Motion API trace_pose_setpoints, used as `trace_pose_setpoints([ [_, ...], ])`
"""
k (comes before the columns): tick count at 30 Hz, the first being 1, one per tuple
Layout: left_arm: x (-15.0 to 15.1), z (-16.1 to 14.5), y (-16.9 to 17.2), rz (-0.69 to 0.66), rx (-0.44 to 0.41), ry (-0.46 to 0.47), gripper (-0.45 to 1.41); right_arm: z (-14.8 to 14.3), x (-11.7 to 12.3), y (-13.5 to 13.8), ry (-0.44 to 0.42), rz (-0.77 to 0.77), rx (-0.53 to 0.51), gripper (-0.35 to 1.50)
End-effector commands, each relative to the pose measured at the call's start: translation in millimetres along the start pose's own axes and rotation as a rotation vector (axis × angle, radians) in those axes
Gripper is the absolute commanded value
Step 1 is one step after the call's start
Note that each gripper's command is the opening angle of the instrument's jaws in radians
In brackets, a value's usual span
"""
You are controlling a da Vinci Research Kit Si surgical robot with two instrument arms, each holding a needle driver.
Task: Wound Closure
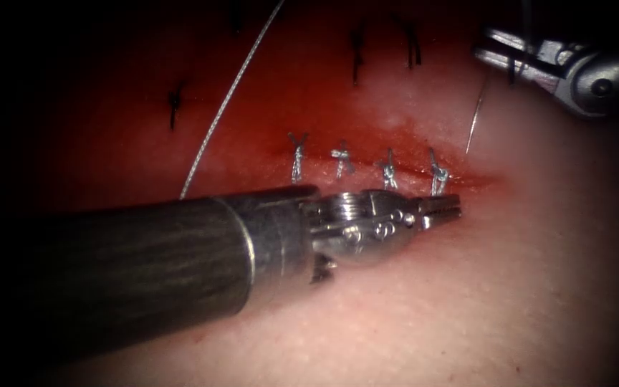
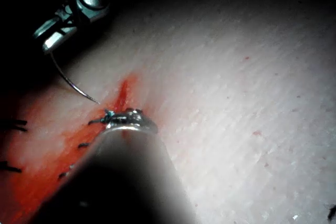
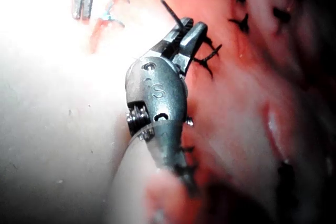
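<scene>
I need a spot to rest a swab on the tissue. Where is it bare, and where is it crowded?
Bare: the pale tissue right of the cut's end and below the right tool, which holds the needle above the surface. Crowded: the row of knots along the cut, where the left tool rests shut, holding nothing, with thread above.
</scene>
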Motion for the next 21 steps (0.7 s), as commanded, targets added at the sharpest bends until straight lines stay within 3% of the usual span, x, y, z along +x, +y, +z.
trace_pose_setpoints([
  [1, 0.2, 0.7, -0.3, 0.001, 0.002, 0.001, 0.04, 1.0, -0.2, -0.1, 0.003, -0.003, 0.002, -0.35],
  [17, 0.2, 0.4, -0.3, -0.001, 0.001, 0.000, 0.05, 0.5, -1.0, -3.5, -0.075, -0.174, 0.203, -0.35],
  [21, 0.3, 0.5, -0.4, -0.002, 0.002, -0.001, 0.05, -0.2, -0.8, -5.6, -0.073, -0.198, 0.273, -0.35],
])
